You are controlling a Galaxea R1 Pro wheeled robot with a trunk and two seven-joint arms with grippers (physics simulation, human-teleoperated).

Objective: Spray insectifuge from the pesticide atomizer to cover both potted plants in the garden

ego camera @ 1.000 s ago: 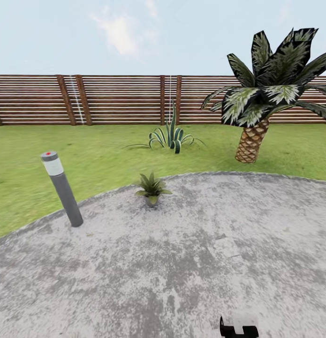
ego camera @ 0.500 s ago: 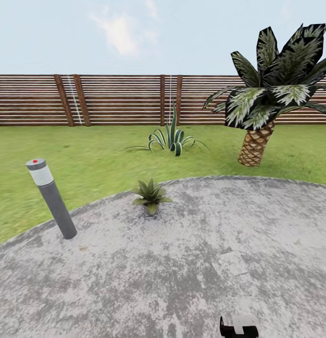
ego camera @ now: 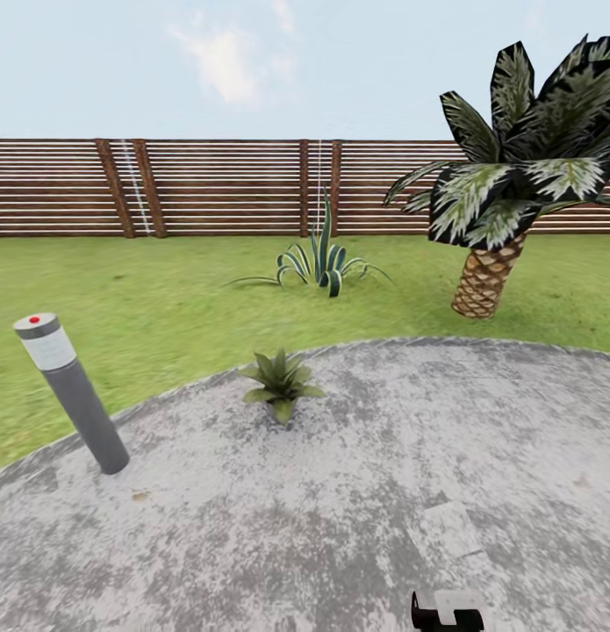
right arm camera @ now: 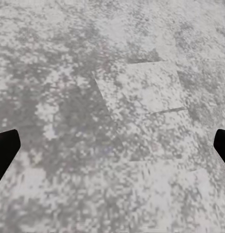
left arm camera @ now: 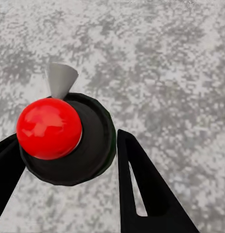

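Note:
In the left wrist view the pesticide atomizer (left arm camera: 95,145) has a round black body, a red ball on top and a grey cone nozzle. My left gripper (left arm camera: 68,140) is shut on it, with a black finger (left arm camera: 141,189) against each side, above the grey paving. One potted plant (ego camera: 280,384), a low rosette of olive-green leaves, stands ahead on the paved round near its edge with the lawn. My right gripper (right arm camera: 112,145) is open over bare paving, with nothing between its fingers.
A grey bollard light (ego camera: 72,399) with a red top stands at the left edge of the paved round (ego camera: 357,491). Beyond on the lawn (ego camera: 164,298) are a spiky agave (ego camera: 322,259) and a palm (ego camera: 489,272). A brown slat fence (ego camera: 226,186) closes the back.
The whole head view has shifted: the camera has come closer, so the potted plant and bollard sit lower and the bollard further left. Nothing else has visibly moved.

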